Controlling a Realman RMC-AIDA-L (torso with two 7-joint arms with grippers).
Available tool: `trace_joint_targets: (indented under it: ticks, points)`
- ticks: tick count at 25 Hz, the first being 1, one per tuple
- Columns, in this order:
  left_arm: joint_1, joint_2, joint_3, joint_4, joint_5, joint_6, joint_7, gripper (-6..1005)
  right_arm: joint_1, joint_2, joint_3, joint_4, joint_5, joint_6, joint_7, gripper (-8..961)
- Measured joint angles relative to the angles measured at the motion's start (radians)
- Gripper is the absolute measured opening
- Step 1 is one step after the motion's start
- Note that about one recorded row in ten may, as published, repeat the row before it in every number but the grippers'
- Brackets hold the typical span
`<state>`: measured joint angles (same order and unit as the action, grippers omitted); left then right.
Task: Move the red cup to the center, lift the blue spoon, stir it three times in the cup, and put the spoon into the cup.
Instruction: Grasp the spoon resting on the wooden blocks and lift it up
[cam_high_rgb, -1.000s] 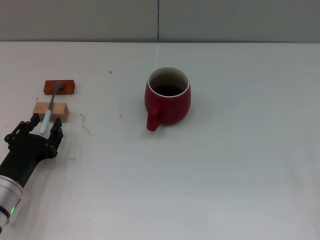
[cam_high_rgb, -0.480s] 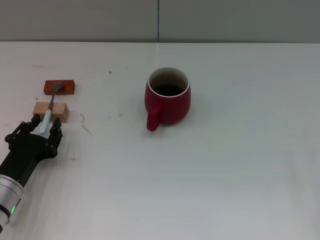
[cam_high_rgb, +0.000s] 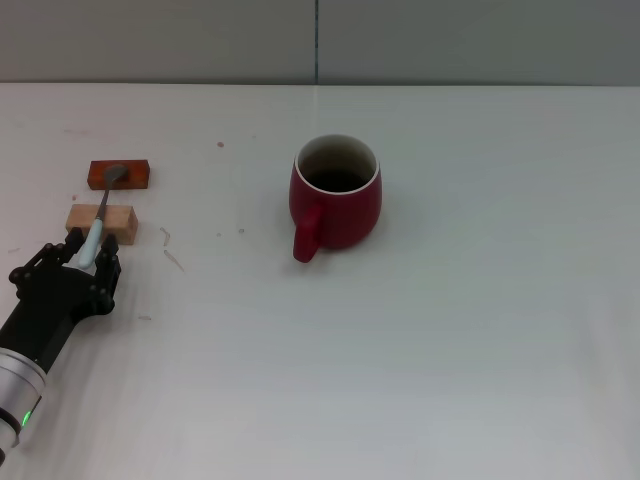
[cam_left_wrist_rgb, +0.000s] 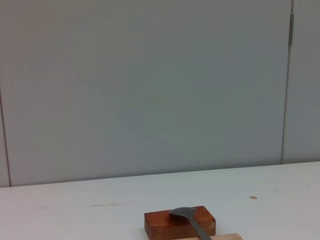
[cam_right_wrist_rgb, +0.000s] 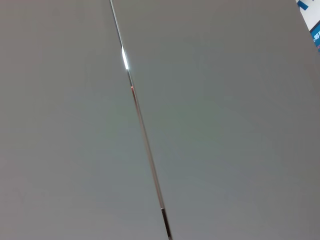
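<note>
Fingers of the left gripper stand on either side of the pale tip of the blue spoon, drawn in narrow around the handle's end; whether the pads actually press on it cannot be told from the head view. This black gripper sits low over the white table near its left edge, with the arm running back toward the near left corner. The spoon lies slanted across two small blocks: its grey bowl rests on the orange-red wooden block, farther from the robot, and its light-blue handle crosses the tan wooden block, just in front of the gripper. The two blocks lie close together but apart, both by the left edge.

From the left wrist view, the orange-red block shows with the grey spoon bowl lying on its top and the neck running down toward the camera; a sliver of the tan block's top is just visible below. Behind them is the table's far edge and a grey panelled wall.

The red cup stands upright near the table's centre, a little toward the far edge, well apart from the spoon and blocks. Its handle points toward the near edge, its rim is pale and its inside dark.

The right wrist view shows grey wall panels with a seam and part of a blue-and-white sign at the top right.
</note>
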<state>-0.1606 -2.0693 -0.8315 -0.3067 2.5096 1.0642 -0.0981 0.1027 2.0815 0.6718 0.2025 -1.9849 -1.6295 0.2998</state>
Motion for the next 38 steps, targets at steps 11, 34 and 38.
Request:
trace_joint_targets:
  ticks: [11, 34, 38]
  points:
    - [-0.003, 0.001, -0.003, 0.005, 0.000, 0.000, 0.001, 231, 0.000, 0.000, 0.000, 0.000, 0.000, 0.000, -0.004, 817]
    - [0.019, 0.097, 0.008, -0.260, 0.035, -0.027, 0.113, 170, -0.006, -0.002, 0.000, 0.000, 0.000, -0.005, -0.002, 817]
    - [0.036, 0.159, -0.021, -0.420, 0.040, -0.150, 0.121, 170, -0.008, -0.003, 0.000, 0.000, 0.000, -0.006, 0.000, 817]
